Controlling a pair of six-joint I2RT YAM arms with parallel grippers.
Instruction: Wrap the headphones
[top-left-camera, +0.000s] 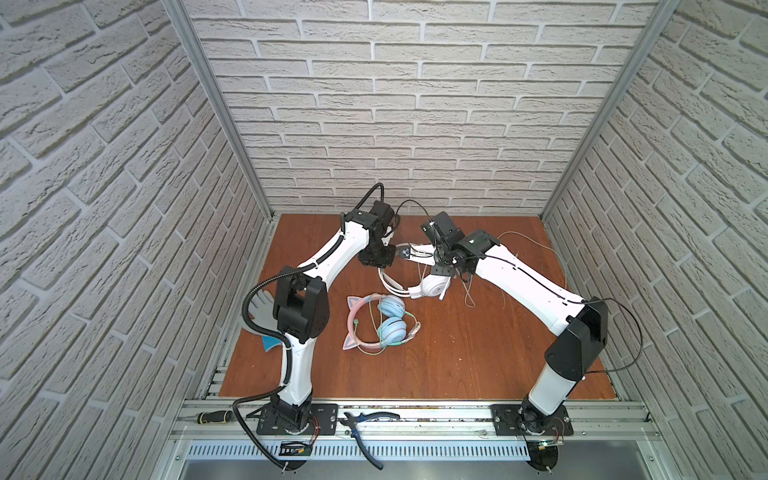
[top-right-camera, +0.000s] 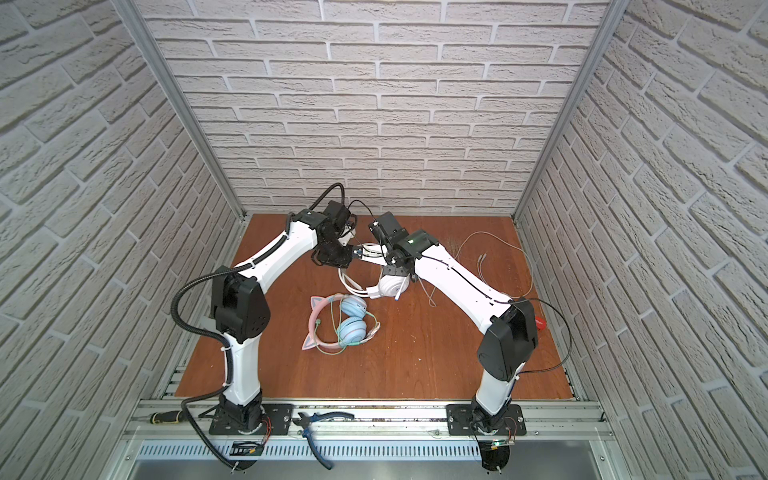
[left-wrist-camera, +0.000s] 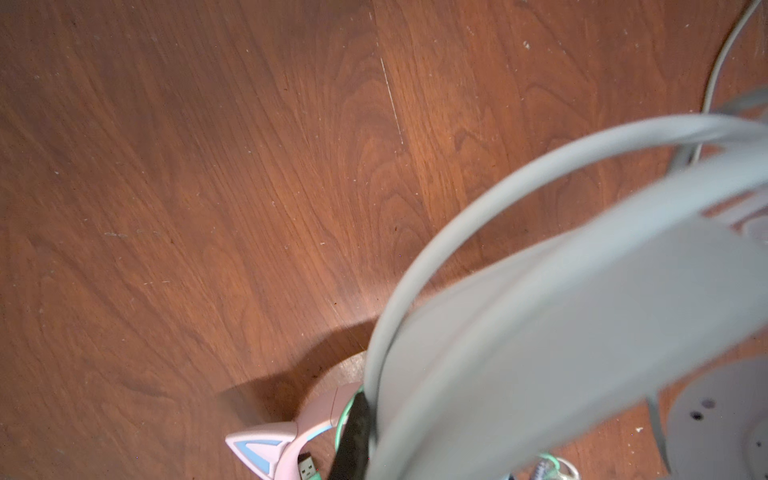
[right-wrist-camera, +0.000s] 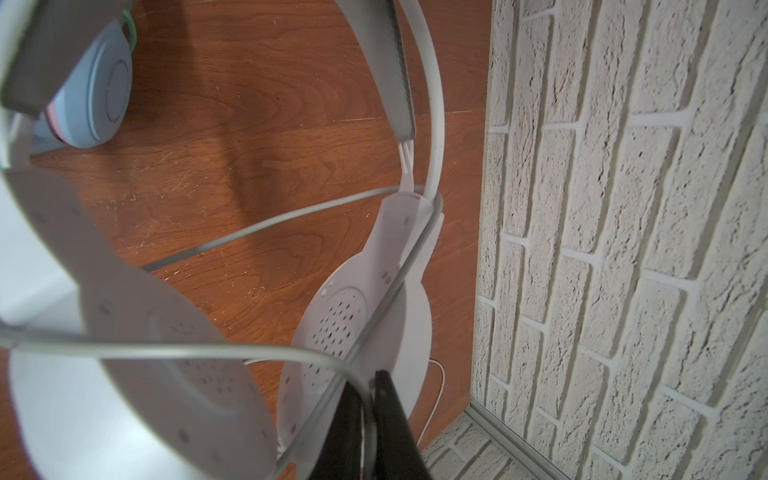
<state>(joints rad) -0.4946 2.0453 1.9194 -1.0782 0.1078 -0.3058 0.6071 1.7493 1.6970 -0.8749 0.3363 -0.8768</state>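
- Your right pincer (right-wrist-camera: 368, 399) is pressed together on the white cord (right-wrist-camera: 249, 227). You can see the cord go in between its two black tips.
- Your left pincer (top-left-camera: 380, 266) is pressed together too. I think it is pinching the band of the white headphones (top-left-camera: 434, 286), but its tips are mostly hidden.
- The white headphones are at the back middle of the table (top-left-camera: 457, 365), between your two arms. I cannot tell if the cups rest on the wood.
- The band end is by the left pincer and the round cups are right by the right pincer. So the long way of the headphones runs from one pincer across to the other.
- The cord crosses the cups. The rest of it lies loose on the table, out past your right arm.
- So your right arm is the nearer one to the cord. I think your next move is to carry the cord round with it while the left one holds on.
- The pink headphones (top-left-camera: 374, 324) lie flat, close in front of the white ones. Their green cord (top-left-camera: 376, 352) curls round them, and no pincer is on them.
- I see no box or bowl here.
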